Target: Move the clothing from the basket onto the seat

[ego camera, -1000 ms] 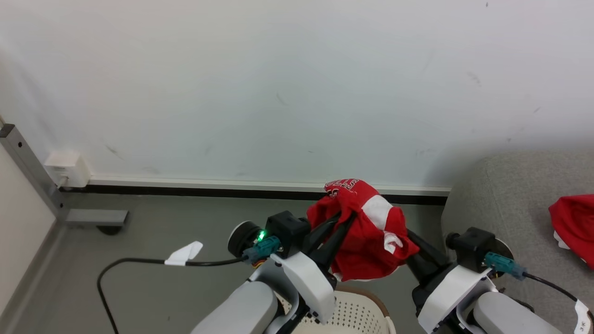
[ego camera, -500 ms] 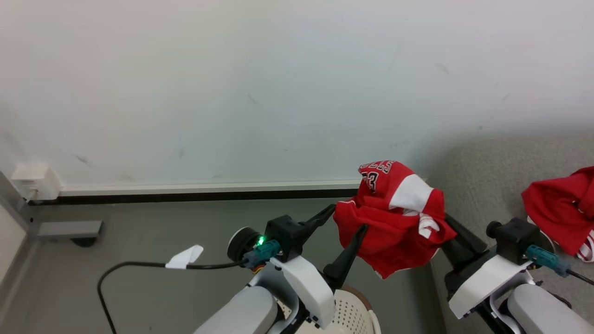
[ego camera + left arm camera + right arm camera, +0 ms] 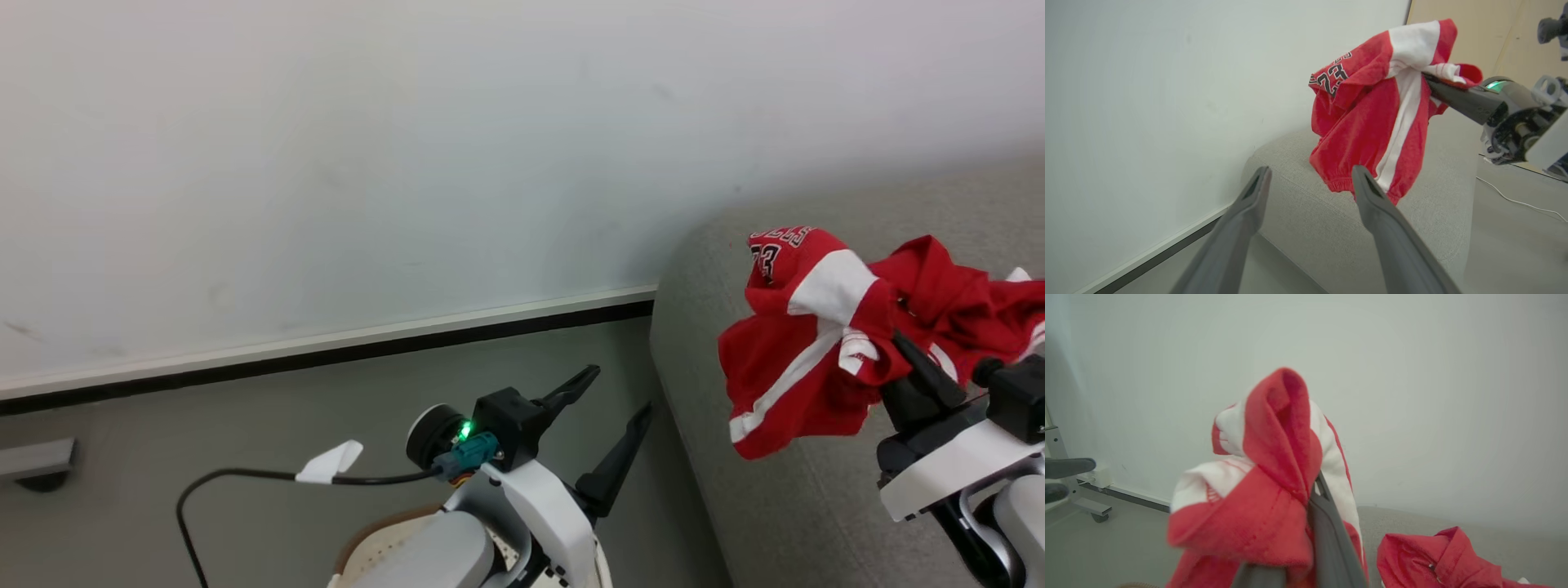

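Note:
A red garment (image 3: 792, 367) with white stripes hangs from my right gripper (image 3: 896, 341), which is shut on a bunched fold of it, above the near end of the grey seat (image 3: 735, 498). The right wrist view has the cloth (image 3: 1274, 469) draped over my fingers (image 3: 1327, 526). A second piece of red clothing (image 3: 955, 286) lies on the seat behind it. My left gripper (image 3: 618, 392) stands open and empty over the floor, left of the seat; the hanging garment (image 3: 1363, 122) is beyond its fingertips (image 3: 1359, 175). The basket (image 3: 363, 543) peeks out below my left arm.
A white wall with a dark baseboard (image 3: 408, 343) runs behind the grey floor. A black cable (image 3: 245, 474) with a white tag loops from my left wrist. A metal frame foot (image 3: 33, 461) sits at the far left.
My left gripper opened and let go of the garment. The right gripper carried it rightward over the seat. The camera turned right, so the seat fills more of the view.

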You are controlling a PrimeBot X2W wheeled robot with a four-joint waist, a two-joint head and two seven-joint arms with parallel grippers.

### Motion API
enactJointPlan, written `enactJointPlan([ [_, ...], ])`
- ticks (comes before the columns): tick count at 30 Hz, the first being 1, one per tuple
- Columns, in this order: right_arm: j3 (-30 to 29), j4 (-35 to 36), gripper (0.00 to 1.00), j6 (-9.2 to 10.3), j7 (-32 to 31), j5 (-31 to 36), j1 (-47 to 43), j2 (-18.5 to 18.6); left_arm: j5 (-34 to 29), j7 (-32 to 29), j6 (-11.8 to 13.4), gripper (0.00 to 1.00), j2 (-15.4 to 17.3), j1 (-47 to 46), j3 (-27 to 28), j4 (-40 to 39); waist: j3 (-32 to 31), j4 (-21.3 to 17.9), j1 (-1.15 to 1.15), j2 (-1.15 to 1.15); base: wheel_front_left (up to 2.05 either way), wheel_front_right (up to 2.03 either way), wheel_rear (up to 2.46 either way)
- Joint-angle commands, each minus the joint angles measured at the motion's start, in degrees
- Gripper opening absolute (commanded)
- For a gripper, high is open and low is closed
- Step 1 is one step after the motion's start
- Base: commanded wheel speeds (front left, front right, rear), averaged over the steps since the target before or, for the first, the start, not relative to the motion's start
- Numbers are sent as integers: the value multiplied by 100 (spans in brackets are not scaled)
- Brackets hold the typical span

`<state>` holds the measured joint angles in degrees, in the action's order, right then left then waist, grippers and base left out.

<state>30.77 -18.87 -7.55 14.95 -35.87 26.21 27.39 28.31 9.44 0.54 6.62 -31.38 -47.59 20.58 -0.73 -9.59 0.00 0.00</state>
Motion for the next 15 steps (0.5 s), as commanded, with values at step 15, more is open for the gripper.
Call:
enactJointPlan([
  [15, -1175, 843, 0, 13, 15, 279, -659, 168, -179, 235, -81, 100, 90, -97, -179, -48, 292, -1356, 0, 0, 0, 0, 0],
])
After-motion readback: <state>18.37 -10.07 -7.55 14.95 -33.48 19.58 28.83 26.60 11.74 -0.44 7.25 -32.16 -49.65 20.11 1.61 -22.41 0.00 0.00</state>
